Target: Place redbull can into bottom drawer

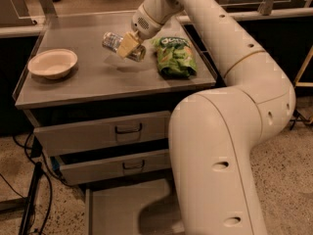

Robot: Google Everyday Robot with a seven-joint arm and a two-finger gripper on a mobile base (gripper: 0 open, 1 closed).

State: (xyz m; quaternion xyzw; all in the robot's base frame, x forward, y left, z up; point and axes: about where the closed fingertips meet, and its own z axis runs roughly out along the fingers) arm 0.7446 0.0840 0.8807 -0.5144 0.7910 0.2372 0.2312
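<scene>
Arm [230,131]: white, fills the right half of the view, reaching from low right up and over the bench [88,84]. Its lower link overhangs the right side of the bottom drawer [122,212].

Bottom drawer: pulled out, floor bare where visible. The 2 handled drawers [128,129] above it are closed.

Snack bag [173,57]: green, flat on the bench, just right of the gripper.

Bowl [53,63]: pale, upright, well apart at bench left.

Redbull can [112,40]: tilted on its side, apparently raised off the bench with its shadow below; nowhere near the drawer yet.

Gripper [128,44]: over the bench's middle, fingers closed across the can's body.

Risks (judgement):
- The can is slick and held slanted, so it could slip or swivel during the descent.
- The path down passes the bench edge and 2 drawer fronts; a clip there could knock the can loose.
- The arm's own bulk crowds the drawer, leaving little room.
- The bag could be snagged on departure.

Writing: white lettering on the bag, unreadable; can markings unreadable.
</scene>
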